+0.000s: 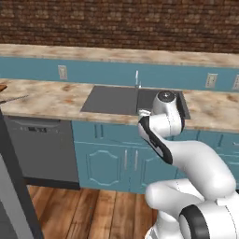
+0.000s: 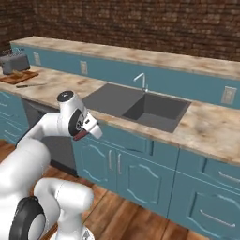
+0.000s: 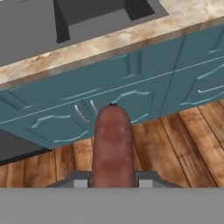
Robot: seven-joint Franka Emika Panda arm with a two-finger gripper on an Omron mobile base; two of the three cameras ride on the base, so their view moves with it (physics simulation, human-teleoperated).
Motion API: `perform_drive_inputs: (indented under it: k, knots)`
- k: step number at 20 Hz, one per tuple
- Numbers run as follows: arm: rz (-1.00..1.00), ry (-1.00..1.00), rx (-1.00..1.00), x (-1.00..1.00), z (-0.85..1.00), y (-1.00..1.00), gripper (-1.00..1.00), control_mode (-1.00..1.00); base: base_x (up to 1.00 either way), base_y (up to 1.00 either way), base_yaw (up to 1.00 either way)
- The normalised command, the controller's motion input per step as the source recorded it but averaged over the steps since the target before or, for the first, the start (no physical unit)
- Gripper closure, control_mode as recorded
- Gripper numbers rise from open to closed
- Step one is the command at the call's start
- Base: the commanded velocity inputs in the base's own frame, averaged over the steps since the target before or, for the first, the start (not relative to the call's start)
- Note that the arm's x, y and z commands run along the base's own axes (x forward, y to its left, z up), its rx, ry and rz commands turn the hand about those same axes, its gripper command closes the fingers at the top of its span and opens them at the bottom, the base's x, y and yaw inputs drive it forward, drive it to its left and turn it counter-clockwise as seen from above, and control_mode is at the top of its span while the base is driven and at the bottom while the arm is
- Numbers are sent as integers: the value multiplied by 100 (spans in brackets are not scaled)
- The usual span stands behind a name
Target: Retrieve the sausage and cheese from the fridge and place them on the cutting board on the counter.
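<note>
The end effector [image 3: 112, 183] is closed on the sausage [image 3: 113, 148], a dark-red cylinder that stands up between the two fingertips in the hand view and points toward the teal cabinets [image 3: 131, 92] and the wooden floor [image 3: 183, 148] below them. In the right base view the sausage [image 2: 80, 136] shows as a small red sliver at the tip of the hand, held in the air in front of the cabinet doors, below the worktop edge and well apart from any surface. The arm [image 2: 51, 126] is folded close to the base, its wrist level with the cabinet fronts. The worktop [image 2: 206, 126] is beige marbled stone with a grey sink [image 2: 140, 105] and a faucet [image 2: 142, 80] set into it, and a raised teal ledge with white outlets [image 2: 228, 95] runs behind. Far to the left along that worktop lies the board [image 2: 18, 77], reddish-brown and flat, with a grey toaster [image 2: 14, 62] just behind it and a knife [image 2: 30, 85] lying just in front of it. A grey dishwasher [image 1: 44, 149] sits under the worktop left of the sink.
</note>
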Motion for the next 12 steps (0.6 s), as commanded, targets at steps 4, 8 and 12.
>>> perform_drive_inputs:
  k: [4, 8, 12]
  knots:
    - [0, 0, 0, 0, 0, 0, 100, 100, 89, 16, 13]
    - [0, 0, 0, 0, 0, 0, 100, 100, 84, 43, 2]
    - [0, 0, 0, 0, 0, 0, 100, 100, 74, 62, 0]
